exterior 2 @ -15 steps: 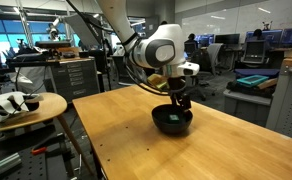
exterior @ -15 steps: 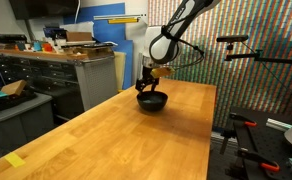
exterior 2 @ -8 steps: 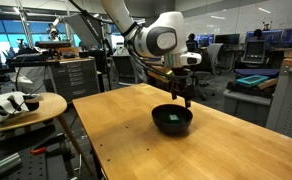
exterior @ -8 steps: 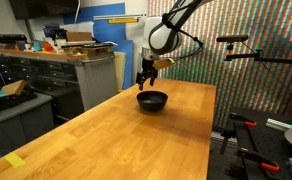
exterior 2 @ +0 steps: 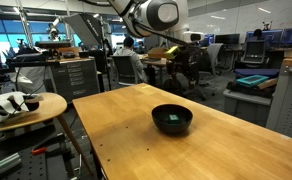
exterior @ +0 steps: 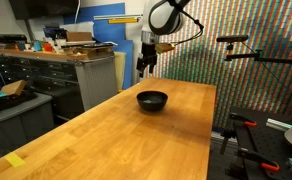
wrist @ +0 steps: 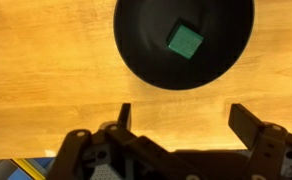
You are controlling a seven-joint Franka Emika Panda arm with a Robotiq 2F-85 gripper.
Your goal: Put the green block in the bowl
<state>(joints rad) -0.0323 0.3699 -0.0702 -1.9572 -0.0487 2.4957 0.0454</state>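
Observation:
The black bowl [exterior: 152, 100] stands on the far part of the wooden table [exterior: 126, 140]; it also shows in an exterior view [exterior 2: 172, 119] and in the wrist view [wrist: 184, 42]. The green block [wrist: 184, 42] lies inside the bowl, near its middle, and shows faintly in an exterior view [exterior 2: 173, 118]. My gripper [exterior: 144, 67] hangs well above the bowl, open and empty. In the wrist view its two fingers [wrist: 181, 118] stand wide apart with bare table between them.
A grey cabinet with clutter [exterior: 66, 70] stands beside the table. A round side table with objects [exterior 2: 21, 105] is near the table's edge. A tripod arm [exterior: 241, 50] stands behind the table. Desks and monitors fill the background.
The gripper has risen straight up from the bowl, from just over the rim to well above it. The green block stays in the bowl.

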